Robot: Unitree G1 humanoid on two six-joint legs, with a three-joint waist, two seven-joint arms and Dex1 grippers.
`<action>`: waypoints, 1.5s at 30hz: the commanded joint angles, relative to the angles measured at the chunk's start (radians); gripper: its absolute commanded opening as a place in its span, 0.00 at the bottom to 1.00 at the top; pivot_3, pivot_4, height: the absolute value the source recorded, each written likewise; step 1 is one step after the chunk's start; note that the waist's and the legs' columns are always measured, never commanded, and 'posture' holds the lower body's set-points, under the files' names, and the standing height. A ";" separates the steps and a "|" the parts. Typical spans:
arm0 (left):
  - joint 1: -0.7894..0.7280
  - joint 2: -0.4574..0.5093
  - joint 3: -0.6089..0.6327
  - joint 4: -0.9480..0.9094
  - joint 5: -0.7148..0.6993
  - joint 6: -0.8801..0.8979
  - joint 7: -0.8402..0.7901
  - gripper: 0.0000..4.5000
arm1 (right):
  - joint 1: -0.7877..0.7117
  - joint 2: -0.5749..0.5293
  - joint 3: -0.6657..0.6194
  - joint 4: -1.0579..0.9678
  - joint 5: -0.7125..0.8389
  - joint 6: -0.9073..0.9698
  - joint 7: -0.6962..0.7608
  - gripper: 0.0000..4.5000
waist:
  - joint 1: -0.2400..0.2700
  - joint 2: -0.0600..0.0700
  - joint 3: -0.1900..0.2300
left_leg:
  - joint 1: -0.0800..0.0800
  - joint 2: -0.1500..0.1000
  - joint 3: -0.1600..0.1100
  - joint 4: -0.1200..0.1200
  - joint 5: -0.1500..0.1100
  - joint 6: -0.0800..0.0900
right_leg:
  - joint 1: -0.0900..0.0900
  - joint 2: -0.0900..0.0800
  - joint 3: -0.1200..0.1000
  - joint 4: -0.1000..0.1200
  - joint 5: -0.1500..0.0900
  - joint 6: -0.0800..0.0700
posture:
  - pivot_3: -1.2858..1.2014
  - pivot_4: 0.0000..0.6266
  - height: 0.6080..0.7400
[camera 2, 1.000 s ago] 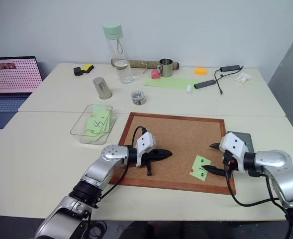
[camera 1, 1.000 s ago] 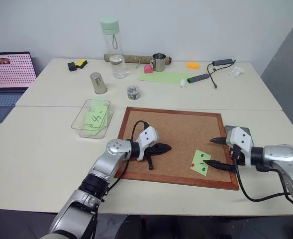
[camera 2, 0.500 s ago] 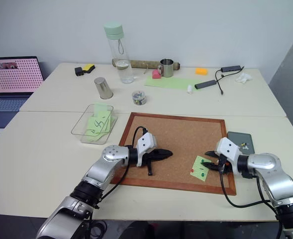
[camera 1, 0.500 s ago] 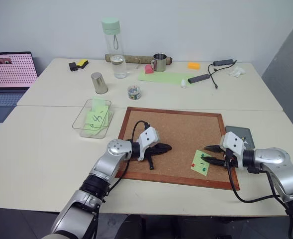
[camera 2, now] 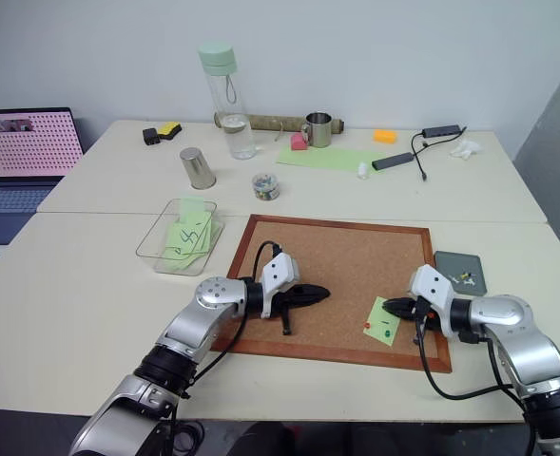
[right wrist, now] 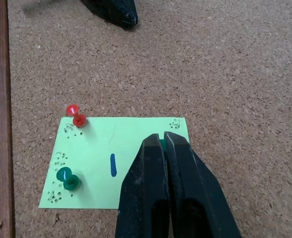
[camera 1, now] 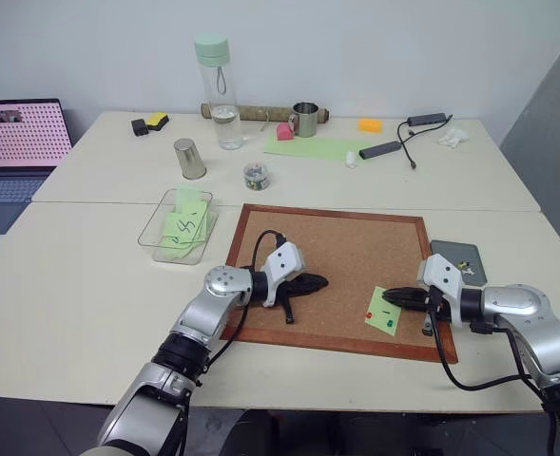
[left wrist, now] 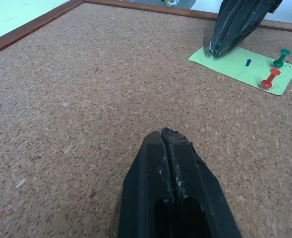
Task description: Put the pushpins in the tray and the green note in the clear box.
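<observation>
The green note [camera 1: 384, 311], light green with a short dash, lies on the corkboard [camera 1: 337, 242] near its front right corner. A red pushpin [right wrist: 76, 116] and a green pushpin [right wrist: 68, 179] stand in the note [right wrist: 101, 148] along one edge. My right gripper [right wrist: 163, 140] rests on the opposite corner, shut on another dark-green pushpin head that peeks between its tips. My left gripper [camera 1: 319, 281] lies shut and empty on the cork, left of the note. The dark-grey tray [camera 1: 448, 253] sits just right of the board with a few small pins in it. The clear box [camera 1: 156, 220] stands left of the board and holds scribbled green notes.
Behind the board are a small jar of coloured pins [camera 1: 255, 175], a metal cup [camera 1: 188, 159], a water bottle [camera 1: 218, 90], a mug [camera 1: 303, 119] and a pale-green sheet [camera 1: 318, 147]. A laptop [camera 1: 18, 142] is at the far left, cables at the back right.
My right gripper's fingers went from wide open to shut at the note's corner. The left arm stayed still.
</observation>
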 commanded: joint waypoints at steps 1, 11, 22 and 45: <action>0.024 -0.001 -0.008 0.026 0.028 0.012 0.012 0.00 | 0.008 -0.011 -0.067 -0.106 0.075 0.030 0.009 0.00 | 0.000 0.000 0.000 | 0.000 0.000 0.000 0.000 0.000 0.000 | 0.000 0.000 0.000 0.000 0.000 0.000 | 0.52 0.24 1.00; 0.032 -0.012 -0.013 0.034 0.040 0.012 0.025 0.00 | 0.038 -0.037 -0.164 -0.204 0.166 0.117 -0.004 0.00 | 0.001 0.000 -0.001 | 0.001 0.000 0.000 0.000 0.000 0.000 | 0.001 0.000 0.000 0.000 0.000 0.000 | 0.52 0.24 1.00; 0.036 -0.019 -0.020 0.029 0.047 0.008 0.021 0.00 | 0.041 -0.084 -0.306 -0.089 0.120 0.173 -0.150 0.00 | 0.004 0.000 -0.002 | 0.001 0.000 0.000 0.000 0.000 0.000 | 0.001 0.000 0.000 0.000 0.000 0.000 | 0.52 0.24 1.00; 0.030 -0.029 -0.026 0.037 0.057 -0.004 0.022 0.00 | -0.049 -0.043 -0.297 0.074 -0.012 0.107 -0.304 0.67 | 0.012 0.005 -0.005 | 0.001 -0.001 0.002 0.000 0.000 0.001 | 0.001 0.000 0.002 0.000 0.000 0.000 | 0.52 0.24 1.00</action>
